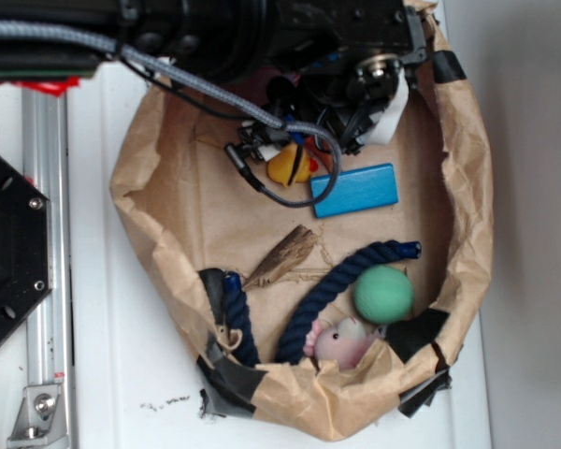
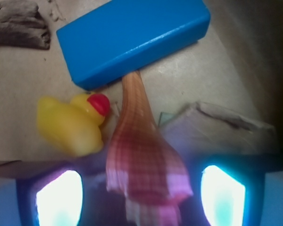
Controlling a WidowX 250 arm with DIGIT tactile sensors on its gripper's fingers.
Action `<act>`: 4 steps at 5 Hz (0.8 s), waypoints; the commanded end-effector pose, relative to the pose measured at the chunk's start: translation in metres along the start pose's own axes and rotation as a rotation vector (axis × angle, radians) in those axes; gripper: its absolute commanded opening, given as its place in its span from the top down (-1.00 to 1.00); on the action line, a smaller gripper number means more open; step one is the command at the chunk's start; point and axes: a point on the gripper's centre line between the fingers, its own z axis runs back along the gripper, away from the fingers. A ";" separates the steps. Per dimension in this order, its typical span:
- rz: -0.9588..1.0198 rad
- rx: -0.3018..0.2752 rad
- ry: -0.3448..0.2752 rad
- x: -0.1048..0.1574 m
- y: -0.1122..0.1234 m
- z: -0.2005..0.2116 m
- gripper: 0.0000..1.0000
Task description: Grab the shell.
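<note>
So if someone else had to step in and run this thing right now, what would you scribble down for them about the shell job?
Tool: open, fingers on either side of the shell, not closed on it.
Shell: lying on the brown paper inside the bag, wide end between the fingers, pointed tail reaching the blue block. Yellow rubber duck sits close beside it, at the left in the wrist view.
Done: tool lined up over the shell.
Left: close on the shell and lift it, without catching the duck.

Shell [image 2: 144, 160] spire blurred — cut by bottom edge.
</note>
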 end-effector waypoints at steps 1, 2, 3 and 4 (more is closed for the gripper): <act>0.034 0.084 0.014 0.020 0.012 -0.001 1.00; 0.026 0.079 0.004 0.018 0.009 0.005 1.00; 0.033 0.058 -0.046 0.017 0.004 0.052 1.00; 0.092 0.133 -0.121 0.030 -0.005 0.104 1.00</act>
